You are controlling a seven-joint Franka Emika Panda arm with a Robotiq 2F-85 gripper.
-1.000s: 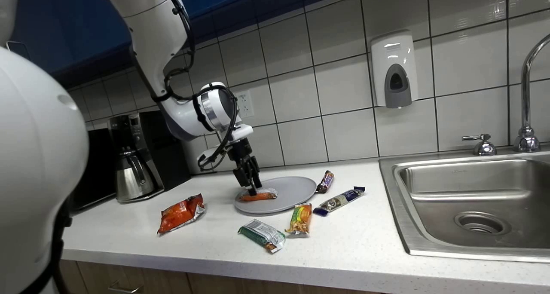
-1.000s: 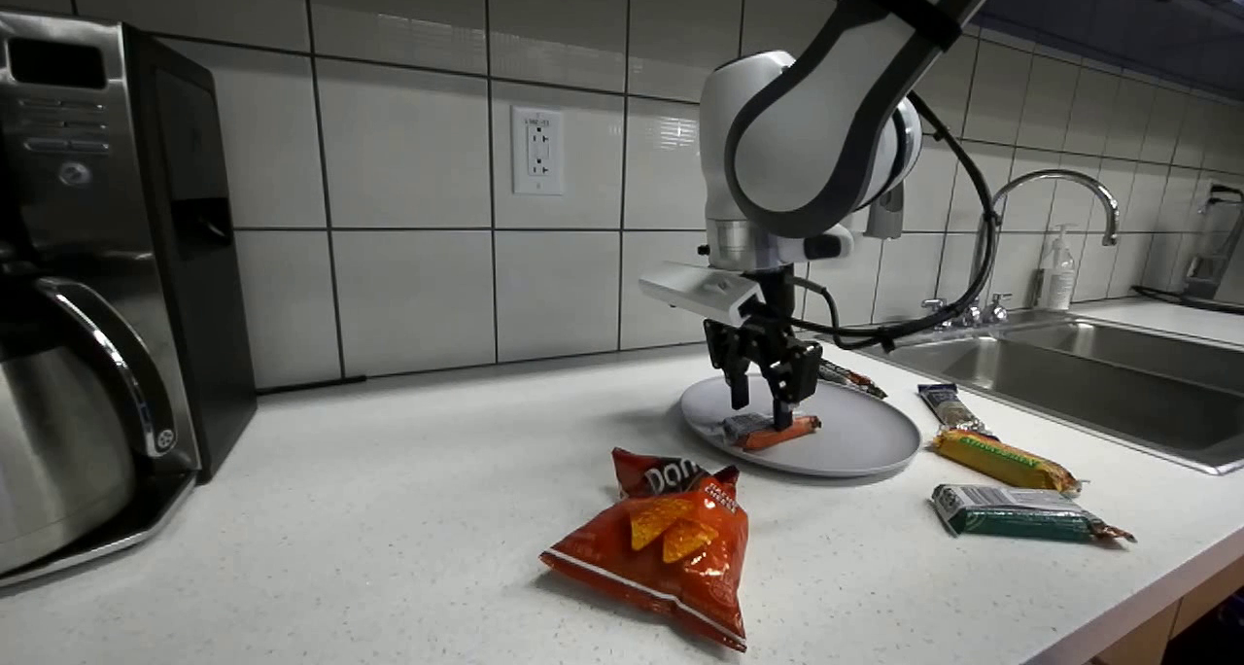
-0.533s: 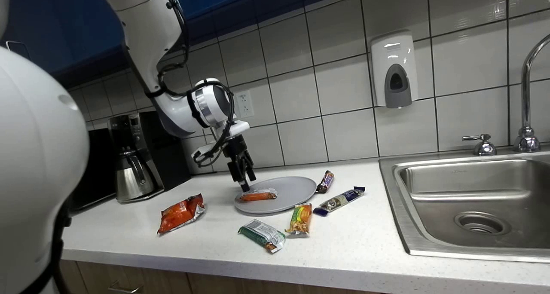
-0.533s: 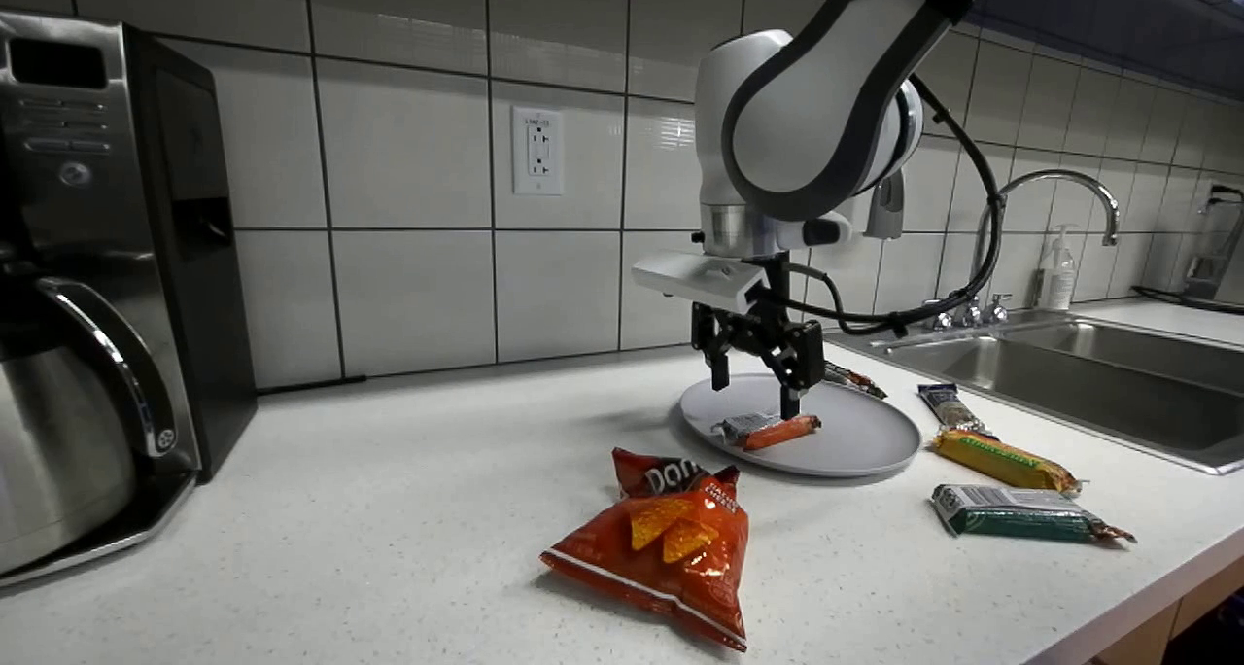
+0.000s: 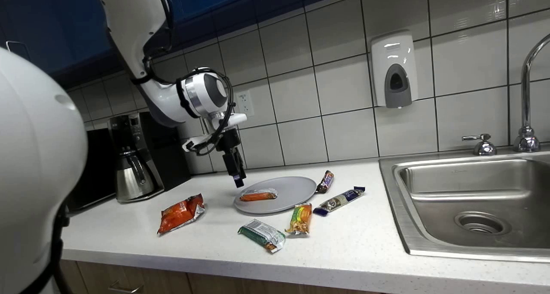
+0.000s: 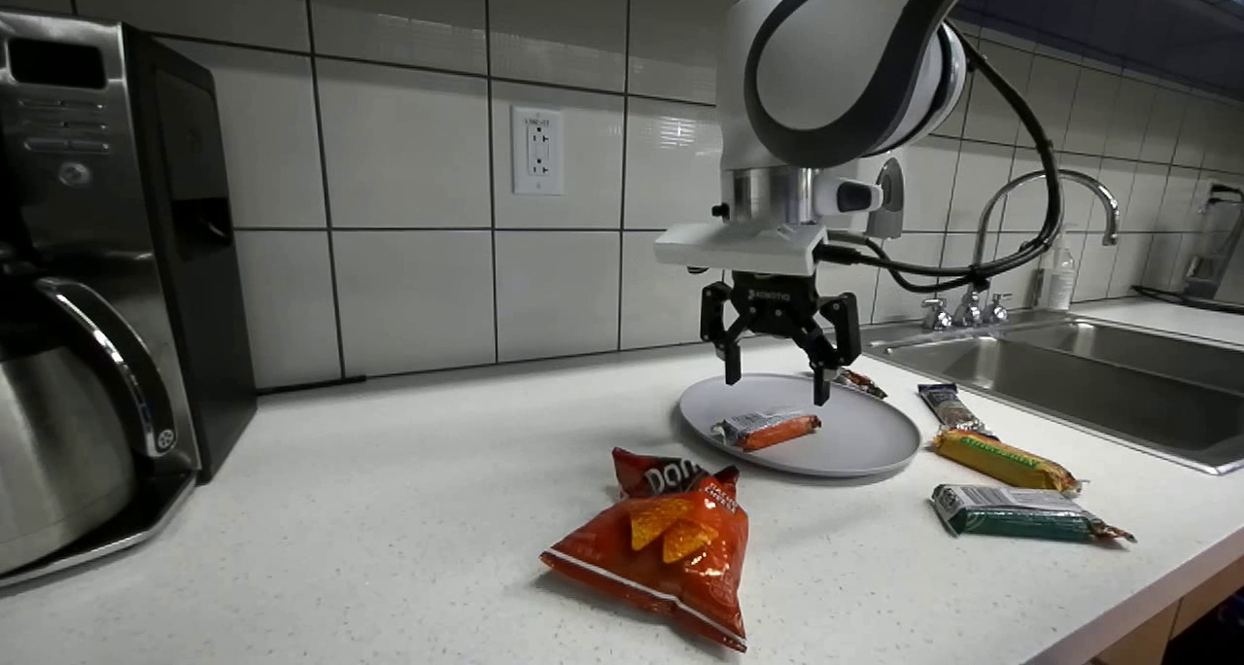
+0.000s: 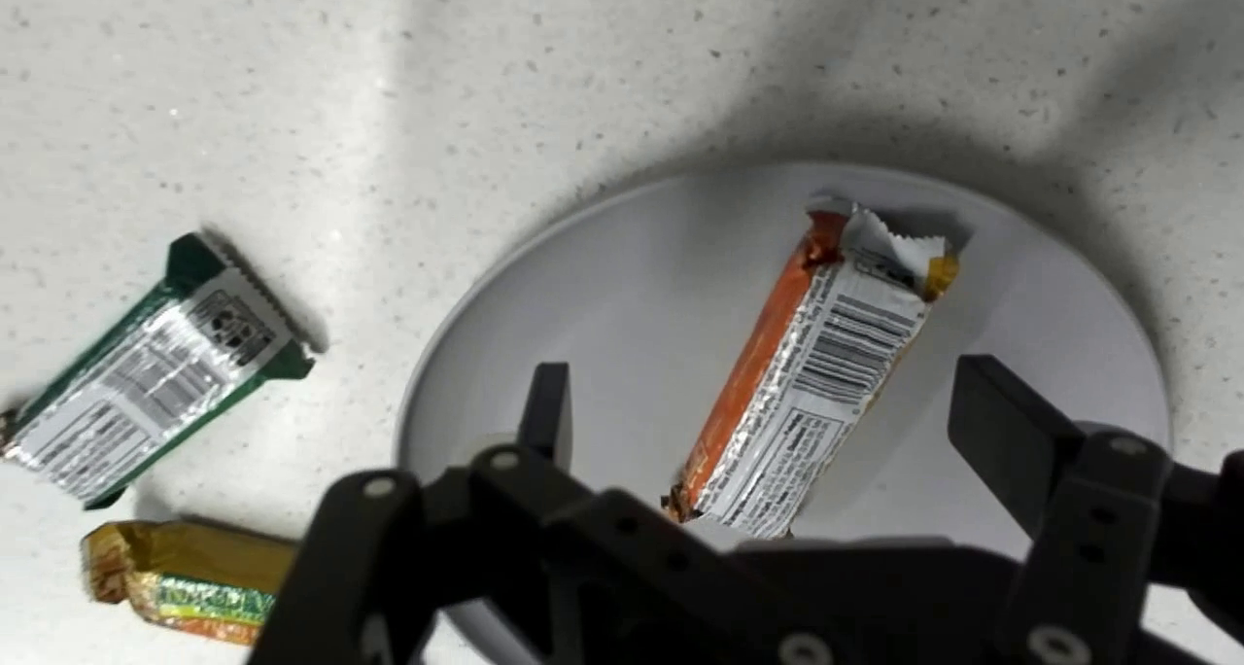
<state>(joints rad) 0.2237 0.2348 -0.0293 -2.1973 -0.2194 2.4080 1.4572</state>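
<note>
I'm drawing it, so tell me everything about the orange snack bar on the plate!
The orange snack bar looks wrapped in shiny plastic, with a zigzag end. Its silvery-white side, with a barcode and print, faces up. It lies flat on the gray plate, near the rim; the open gripper hangs above, not touching it.

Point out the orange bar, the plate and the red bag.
Orange bar (image 7: pixel 814 385), wrist view: white label.
Plate (image 6: pixel 867 437), in an exterior view: bare surface.
Red bag (image 6: pixel 666 556), in an exterior view: front face.
</note>
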